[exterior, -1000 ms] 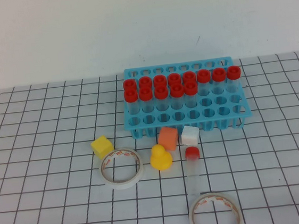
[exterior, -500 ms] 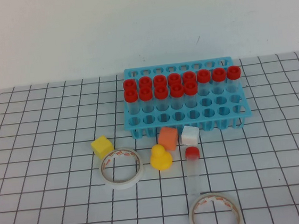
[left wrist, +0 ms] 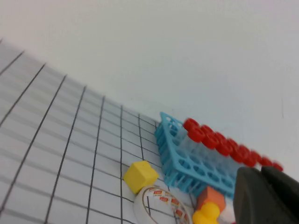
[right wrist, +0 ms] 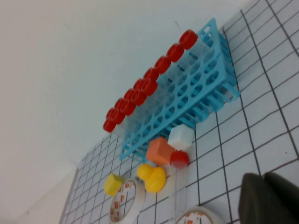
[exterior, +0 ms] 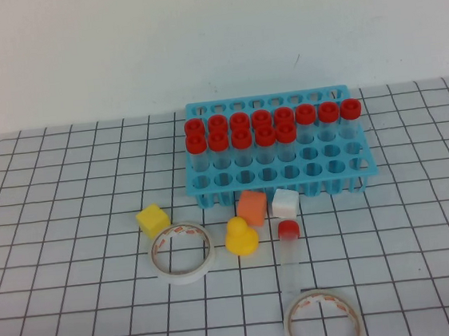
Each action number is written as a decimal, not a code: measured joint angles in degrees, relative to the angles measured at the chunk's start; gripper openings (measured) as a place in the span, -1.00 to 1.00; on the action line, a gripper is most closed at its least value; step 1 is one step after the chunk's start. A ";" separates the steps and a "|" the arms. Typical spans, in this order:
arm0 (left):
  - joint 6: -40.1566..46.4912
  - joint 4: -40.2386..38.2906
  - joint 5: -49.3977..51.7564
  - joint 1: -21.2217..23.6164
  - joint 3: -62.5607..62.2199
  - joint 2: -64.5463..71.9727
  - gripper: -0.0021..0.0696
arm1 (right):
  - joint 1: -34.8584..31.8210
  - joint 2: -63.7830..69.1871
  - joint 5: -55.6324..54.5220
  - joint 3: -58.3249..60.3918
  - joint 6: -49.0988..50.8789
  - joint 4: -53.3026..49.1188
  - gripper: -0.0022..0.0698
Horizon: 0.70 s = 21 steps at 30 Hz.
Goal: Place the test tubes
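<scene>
Nothing has moved: the loose test tube (exterior: 288, 257) lies unplaced on the tabletop (exterior: 71, 232); left gripper (left wrist: 262, 186) and right gripper (right wrist: 265, 191) hang back, jaws shut.

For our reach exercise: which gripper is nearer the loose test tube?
Right, probably. The right gripper has the loose test tube close ahead; the left gripper has it out of view.
</scene>
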 joint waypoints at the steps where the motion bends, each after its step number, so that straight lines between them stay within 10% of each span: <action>1: 3.43 0.37 2.17 0.00 -1.99 0.52 -0.95 | 0.00 0.00 0.64 0.00 -0.38 0.00 -0.94; 21: 44.36 7.25 31.26 -5.25 -36.70 44.16 -0.95 | 0.00 0.00 4.62 0.00 -5.59 0.00 -0.94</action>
